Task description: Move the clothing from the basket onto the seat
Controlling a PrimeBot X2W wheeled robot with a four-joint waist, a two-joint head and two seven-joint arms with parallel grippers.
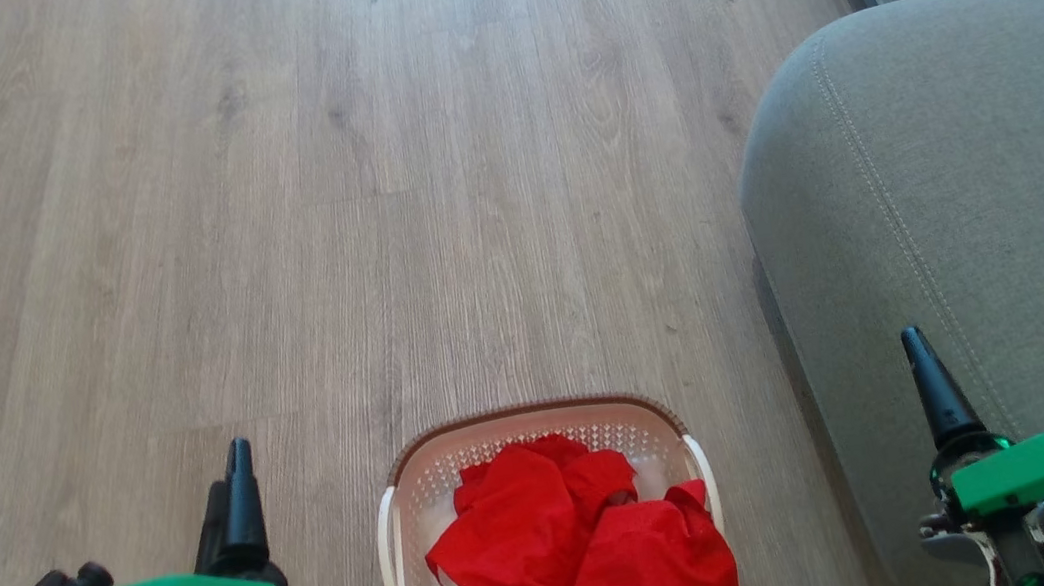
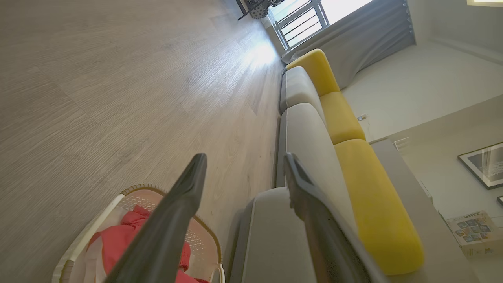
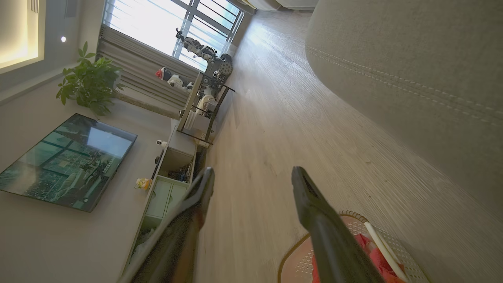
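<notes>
Red fabric, bunched and showing a strip of white at its near side, the clothing point(image 1: 575, 538) lies heaped inside the basket point(image 1: 539, 419), which stands on the wooden floor point(image 1: 270, 215). The left hand point(image 1: 233, 472) is to the left of the basket and the right hand point(image 1: 915, 352) to its right. Both are clear of the rim and touch nothing. Each wrist view shows its two dark fingers spread wide with nothing between them. The left hand looks the nearer to the basket's wall. The right hand stands further from the basket, in front of the grey seat point(image 1: 950, 176). The seat rises just right of the basket, with a narrow strip of bare floor between them. The heap is crumpled and has no clear long axis, and the basket's near end is cut off by the edge of the head view. The basket's perforated walls ring the clothing on every side, so a reach would likely have to come down from above and inward. A carry towards the seat would need to clear both the basket's rim and the cushion's rounded edge.
</notes>
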